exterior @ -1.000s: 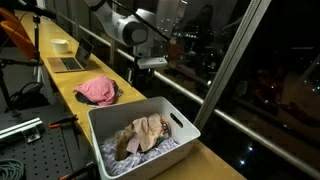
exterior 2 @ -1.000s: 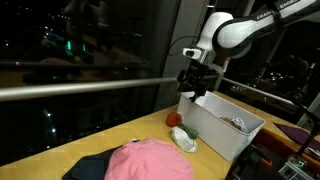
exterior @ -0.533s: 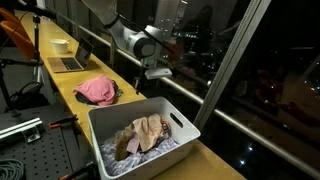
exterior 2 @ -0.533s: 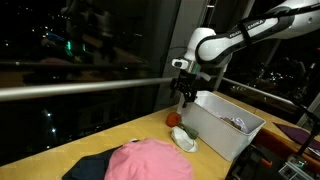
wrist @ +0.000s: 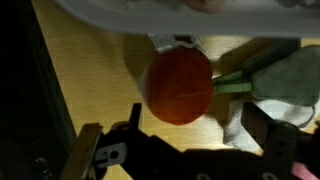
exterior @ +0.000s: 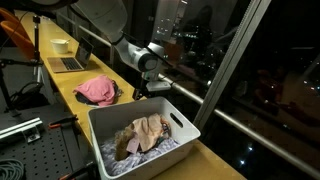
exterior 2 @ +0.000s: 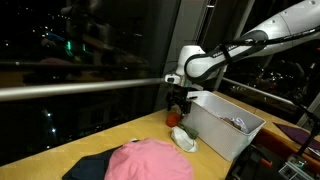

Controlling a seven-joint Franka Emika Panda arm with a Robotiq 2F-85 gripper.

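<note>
**End effector poised over red ball beside white bin**

The end effector point(exterior 2: 178, 103) hung low over the wooden surface point(exterior 2: 100, 140), just above a small red ball point(exterior 2: 172, 119). Its fingers stood wide apart and held nothing. In the wrist view the ball point(wrist: 180, 85) lay on the surface point(wrist: 90, 70) ahead of the end effector point(wrist: 195, 128), roughly in line with the gap between the two fingers. Neither finger touched the ball, and it sat untouched on the wood.

The ball rested just beside the near wall of a white bin point(exterior 2: 215, 130), whose rim ran across the top of the wrist view point(wrist: 170, 15). A crumpled pale green cloth point(wrist: 290, 75) lay against the ball on one side. In an exterior view that cloth point(exterior 2: 185, 140) sat on the surface between the ball and the corner of the bin.

In an exterior view the end effector point(exterior: 158, 88) hovered at the far end of the bin point(exterior: 95, 115), which held a heap of beige and patterned clothes point(exterior: 145, 133). A pink garment point(exterior: 97, 90) lay on the surface further along, well apart from the bin, and showed close to the camera in the opposite view point(exterior 2: 150, 160). Beyond it stood a laptop point(exterior: 70, 60) and a white cup point(exterior: 60, 45).
</note>
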